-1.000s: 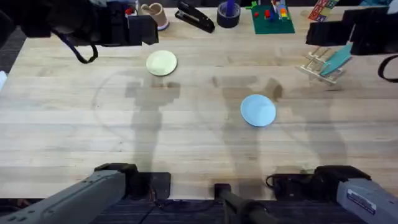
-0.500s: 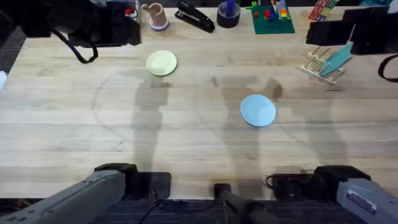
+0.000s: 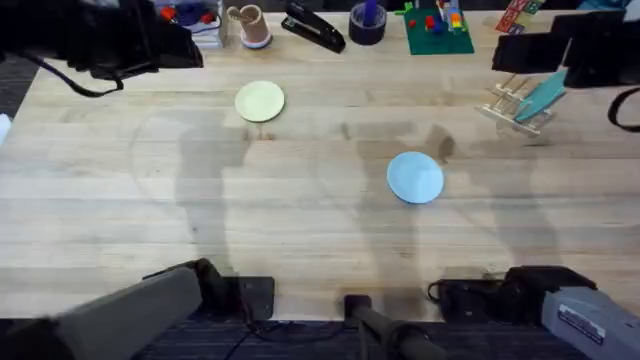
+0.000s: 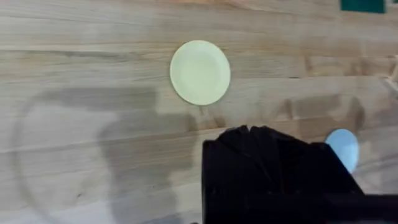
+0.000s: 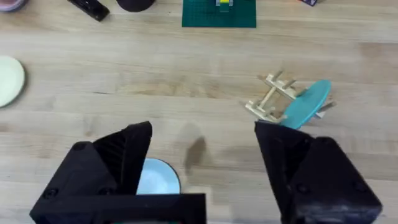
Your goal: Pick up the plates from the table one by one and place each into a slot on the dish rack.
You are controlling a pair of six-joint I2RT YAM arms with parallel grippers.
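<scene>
Two plates [image 3: 260, 101] [image 3: 415, 177], perhaps one racked.

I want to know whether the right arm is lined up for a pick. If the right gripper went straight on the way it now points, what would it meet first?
Probably the bare table beside the light blue plate, which lies partly behind one finger of the open right gripper. Bare table fills most of the gap between the fingers, so it would likely land there; depth is hard to judge.

The table [image 3: 300, 220] is pale wood with visible grain, matt. The yellow plate [image 3: 260, 101] and blue plate [image 3: 415, 177] look smooth. The dish rack [image 5: 273, 99] is bare wood.
</scene>
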